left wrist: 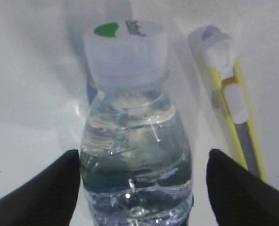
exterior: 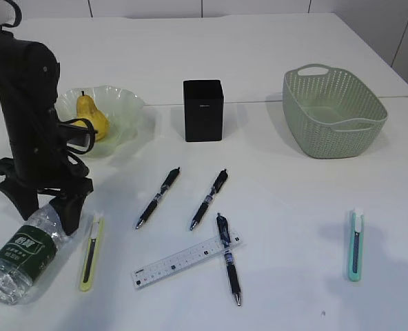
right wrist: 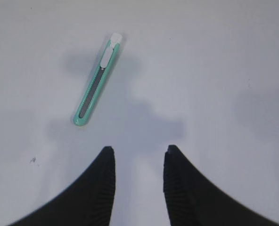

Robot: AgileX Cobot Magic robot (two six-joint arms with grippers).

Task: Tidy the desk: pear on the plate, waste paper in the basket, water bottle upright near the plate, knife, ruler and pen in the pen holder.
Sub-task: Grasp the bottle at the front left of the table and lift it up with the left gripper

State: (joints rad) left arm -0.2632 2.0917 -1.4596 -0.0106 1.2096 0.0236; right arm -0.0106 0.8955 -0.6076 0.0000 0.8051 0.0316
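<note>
Water bottle [left wrist: 135, 155] lies on its side at the near left edge of the desk [exterior: 293, 200], cap pointing away toward the plate [exterior: 125, 114]. Left gripper [exterior: 49, 207] straddles its neck and shoulder w/ jaws spread wide, one finger each side, neither clearly touching yet (wrist view shows a gap only on the right).

Risks: the bottle is round, slick and part-full, so if the jaws close off-centre it could roll or squirt out. Yellow knife [exterior: 91, 251] sits just beside the cap; a sideways nudge could knock it. Tipping the bottle upright by the neck may let it swing, and the pear [exterior: 92, 116] already on the plate is close.

Right gripper [right wrist: 138, 162] hovers part-open over bare desk, holding nothing; green knife [right wrist: 97, 87] lies just ahead of it.
</note>
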